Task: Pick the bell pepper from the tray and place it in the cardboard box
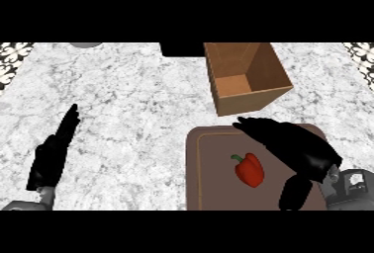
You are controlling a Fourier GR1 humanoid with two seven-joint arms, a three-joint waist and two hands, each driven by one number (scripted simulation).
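A red bell pepper (250, 170) with a green stem lies on the brown tray (211, 173) at the lower right of the head view. My right hand (292, 146) hovers over the tray just right of the pepper, open, fingers stretched toward the upper left and thumb hanging down; it does not touch the pepper. The open cardboard box (248, 79) stands beyond the tray, tilted slightly, with nothing inside. My left hand (53, 153) rests open at the lower left, fingers pointing up.
The counter (131, 99) is grey-white marble. A dark block (181, 48) sits at the far edge left of the box, and a grey round object (86, 44) shows at the top left. Patterned tiles mark both upper corners.
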